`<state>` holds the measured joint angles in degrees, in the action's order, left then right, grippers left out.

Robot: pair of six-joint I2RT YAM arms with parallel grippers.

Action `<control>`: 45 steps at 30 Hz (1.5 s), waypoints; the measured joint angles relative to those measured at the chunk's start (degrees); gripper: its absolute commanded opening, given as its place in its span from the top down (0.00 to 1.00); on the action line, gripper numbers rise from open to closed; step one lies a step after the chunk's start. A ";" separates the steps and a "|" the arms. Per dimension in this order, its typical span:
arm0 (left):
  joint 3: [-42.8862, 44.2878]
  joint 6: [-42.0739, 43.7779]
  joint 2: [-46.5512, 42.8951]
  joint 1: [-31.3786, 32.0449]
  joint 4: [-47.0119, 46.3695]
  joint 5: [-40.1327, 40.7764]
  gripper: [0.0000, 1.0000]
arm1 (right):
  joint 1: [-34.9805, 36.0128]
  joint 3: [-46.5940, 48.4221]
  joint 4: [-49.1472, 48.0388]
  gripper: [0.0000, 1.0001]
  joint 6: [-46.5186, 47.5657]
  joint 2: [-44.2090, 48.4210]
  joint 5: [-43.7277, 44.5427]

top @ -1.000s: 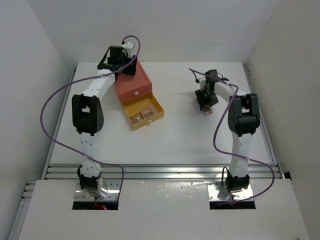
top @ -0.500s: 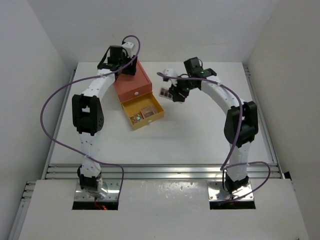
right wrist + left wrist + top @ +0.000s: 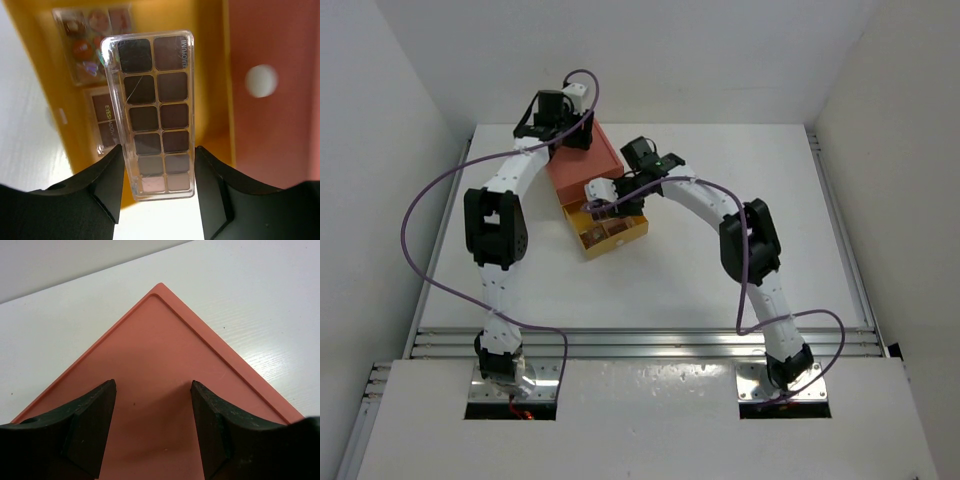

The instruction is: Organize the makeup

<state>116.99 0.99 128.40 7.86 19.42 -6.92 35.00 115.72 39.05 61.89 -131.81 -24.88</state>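
Top, left-wrist and right-wrist views of the two arms at the box (image 3: 590, 160). The right gripper (image 3: 159, 152) is closed on the long palette (image 3: 155, 117), one finger pressed to each long side near one short end, so the clear case with its two columns of dark brown, grey and pale pans sticks out beyond the fingertips (image 3: 116, 159). The palette hangs over the open yellow drawer (image 3: 207, 100), tilted slightly against the drawer's walls; whether it touches the floor cannot be told. Two more palettes lie flat in the drawer: a multicoloured one (image 3: 86, 46) near its front wall and a brown-panned one (image 3: 102, 125) just beside it, partly hidden under the held case. The box front (salmon, with a round white knob (image 3: 261, 81)) fills the right of this view. From above, the right arm reaches across the table (image 3: 740, 250) to the drawer (image 3: 630, 238), which is pulled out toward the arms. The left gripper (image 3: 152, 387) stands wide open with nothing between its fingers, over a far corner of the box top (image 3: 165, 360); contact with the lid cannot be judged.
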 measured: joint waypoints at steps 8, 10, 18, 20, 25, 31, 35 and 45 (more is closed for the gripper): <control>1.68 0.02 1.11 -0.15 0.22 -0.61 0.33 | 0.13 -4.50 -6.80 0.72 -0.02 -2.40 1.88; 1.68 0.02 1.11 -0.17 0.22 -0.66 0.33 | 0.42 -4.50 -9.11 0.62 -0.72 -2.80 1.90; 1.68 0.02 1.11 -0.20 0.20 -0.74 0.33 | 1.92 -7.67 -16.79 0.27 -3.54 -3.32 2.16; 1.68 0.02 1.14 -0.20 0.20 -0.76 0.33 | 2.12 -9.35 -19.93 0.22 -4.70 -3.15 2.34; 1.68 0.02 1.14 -0.20 0.17 -0.76 0.33 | 2.51 -13.86 -28.17 0.21 -10.25 -0.26 3.96; 1.68 0.02 1.14 -0.20 0.17 -0.76 0.33 | 2.51 -30.01 -47.89 0.41 -28.20 11.82 11.58; 1.68 0.04 1.14 -0.20 0.15 -0.76 0.33 | 2.73 -44.17 -58.25 0.71 -40.46 24.24 14.84; 1.68 0.07 1.14 -0.20 0.15 -0.74 0.33 | 8.55 -61.51 -61.66 1.00 -62.60 27.67 18.99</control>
<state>118.67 1.06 129.54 7.66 19.57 -7.66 43.55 54.22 -22.61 -0.71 -104.14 -5.89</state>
